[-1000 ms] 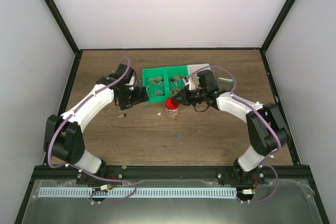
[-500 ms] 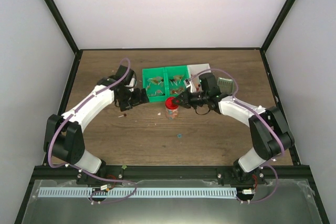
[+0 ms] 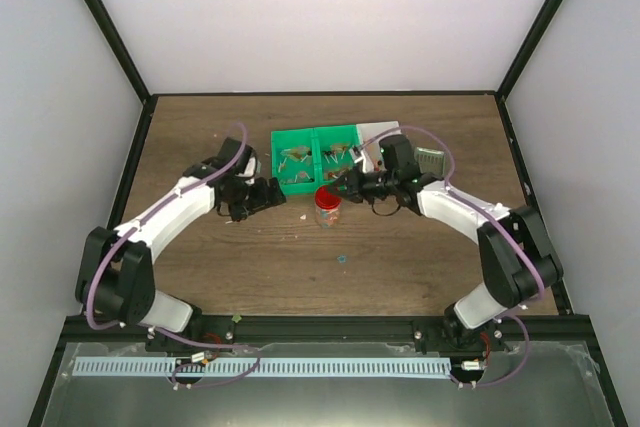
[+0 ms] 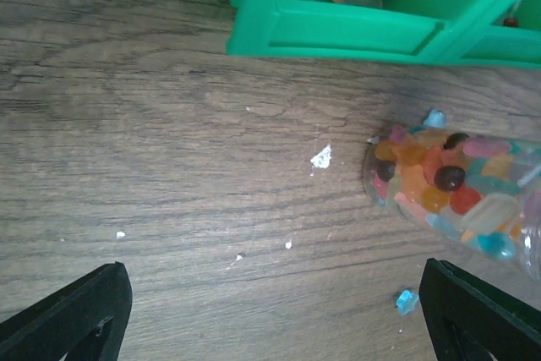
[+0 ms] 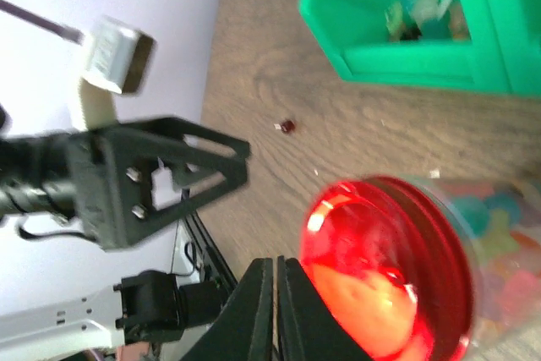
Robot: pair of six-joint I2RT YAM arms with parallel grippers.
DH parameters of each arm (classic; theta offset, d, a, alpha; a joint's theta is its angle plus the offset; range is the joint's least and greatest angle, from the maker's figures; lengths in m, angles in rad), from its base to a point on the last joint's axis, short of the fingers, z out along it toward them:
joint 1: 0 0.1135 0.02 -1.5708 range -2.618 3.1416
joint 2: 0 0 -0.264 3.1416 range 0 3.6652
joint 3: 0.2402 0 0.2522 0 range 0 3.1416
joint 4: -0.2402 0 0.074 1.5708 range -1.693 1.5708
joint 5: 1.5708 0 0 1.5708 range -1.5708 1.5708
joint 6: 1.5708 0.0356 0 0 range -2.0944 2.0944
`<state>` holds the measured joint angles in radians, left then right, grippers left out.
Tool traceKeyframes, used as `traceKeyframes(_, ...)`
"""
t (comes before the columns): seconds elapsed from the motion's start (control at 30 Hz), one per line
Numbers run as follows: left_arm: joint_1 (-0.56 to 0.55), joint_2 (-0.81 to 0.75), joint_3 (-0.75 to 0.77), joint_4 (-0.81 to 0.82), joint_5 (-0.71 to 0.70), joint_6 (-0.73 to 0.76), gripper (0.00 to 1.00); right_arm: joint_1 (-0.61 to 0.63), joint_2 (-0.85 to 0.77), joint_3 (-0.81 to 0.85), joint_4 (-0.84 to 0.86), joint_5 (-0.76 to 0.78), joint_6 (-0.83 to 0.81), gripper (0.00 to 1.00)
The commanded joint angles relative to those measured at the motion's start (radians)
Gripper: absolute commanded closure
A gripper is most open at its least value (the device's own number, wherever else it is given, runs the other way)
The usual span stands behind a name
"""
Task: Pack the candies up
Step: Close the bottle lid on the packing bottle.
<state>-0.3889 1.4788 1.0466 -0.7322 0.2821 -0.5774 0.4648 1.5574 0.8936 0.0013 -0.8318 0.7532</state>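
Capping looked in hand: right gripper (image 5: 275, 289), jaws shut empty, just beside red lid (image 5: 385, 268); left gripper (image 3: 270, 192) gaped wide near jar (image 4: 528, 238) of candies (image 4: 423, 183). Brace jar before pressing.

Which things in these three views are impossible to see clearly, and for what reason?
- Top view: the contents of the green tray are too small to identify.
- Left wrist view: the jar of candies is cut by the right edge; its lid end is out of frame.
- Right wrist view: the red lid is blurred, so whether the right gripper touches it is unclear.
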Motion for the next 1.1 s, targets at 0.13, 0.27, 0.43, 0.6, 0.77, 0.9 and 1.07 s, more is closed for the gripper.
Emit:
traceKeyframes(0.13, -0.051, -0.262, -0.192, 0.345, -0.060, -0.025, 0.05, 0.006, -0.118, 0.177, -0.119, 0.136, -0.117, 0.89)
traceKeyframes(0.27, -0.051, -0.332, -0.228, 0.401, -0.068, -0.010, 0.05, 0.008, -0.065, 0.094, -0.043, 0.059, -0.078, 0.91)
traceKeyframes(0.43, -0.051, -0.365, -0.285, 0.426, -0.064, -0.042, 0.00, 0.008, -0.014, -0.003, 0.051, 0.036, -0.039, 0.91)
traceKeyframes(0.6, -0.048, -0.392, -0.356, 0.517, 0.030, -0.082, 0.08, 0.006, 0.027, -0.031, 0.053, 0.043, -0.057, 0.91)
traceKeyframes(0.77, -0.054, -0.419, -0.395, 0.576, -0.023, -0.053, 0.04, 0.007, -0.022, -0.011, 0.049, 0.047, -0.051, 0.91)
traceKeyframes(0.9, -0.103, -0.429, -0.414, 0.632, -0.087, 0.081, 0.05, 0.007, -0.099, 0.046, 0.016, 0.089, -0.077, 0.91)
traceKeyframes(1.07, -0.160, -0.402, -0.496, 0.821, -0.040, 0.076, 0.02, 0.004, -0.221, 0.107, -0.057, 0.321, -0.116, 0.59)
